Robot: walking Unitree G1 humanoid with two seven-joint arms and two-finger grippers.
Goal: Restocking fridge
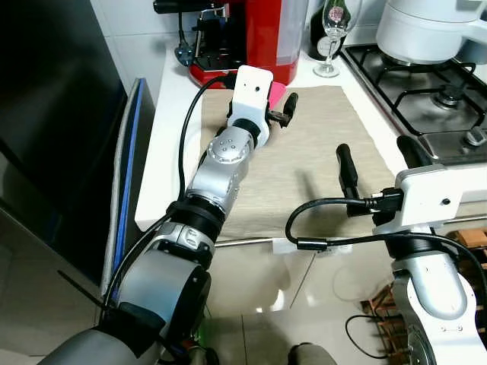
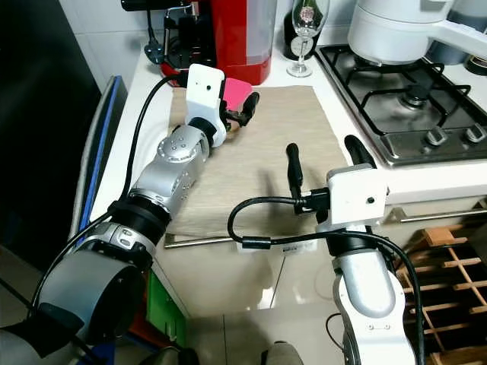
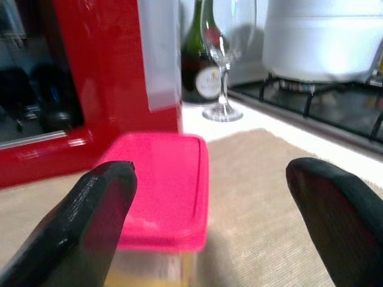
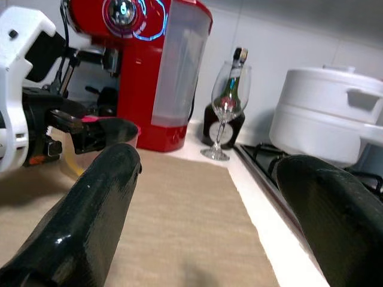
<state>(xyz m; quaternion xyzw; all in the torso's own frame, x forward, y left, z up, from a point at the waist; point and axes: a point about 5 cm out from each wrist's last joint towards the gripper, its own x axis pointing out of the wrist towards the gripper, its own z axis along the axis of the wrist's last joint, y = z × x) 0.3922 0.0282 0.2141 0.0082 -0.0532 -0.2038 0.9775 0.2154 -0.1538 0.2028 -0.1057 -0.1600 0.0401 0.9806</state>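
left tool [image 3: 209, 209] spread before pink-lidded container [image 3: 164, 191]; right tool [image 4: 221, 221] spread over mat [image 1: 319, 160]; bottle label unreadable.

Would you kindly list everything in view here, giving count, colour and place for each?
Container with pink lid: one, pink lid over a clear body, on the mat just in front of the coffee machine.
Coffee machine: one, red, at the back of the counter.
Wine glass: one, clear, right of the coffee machine.
Bottle: one, dark green, behind the wine glass.
Pot: one, white, on the hob's back burner.
Gas hob: one, steel with black grates, at the counter's right.
Mat: one, beige, spread on the white counter.
Wooden rack: one, brown, below the hob.
Left gripper: open, at the container.
Right gripper: open, over the mat's right edge.
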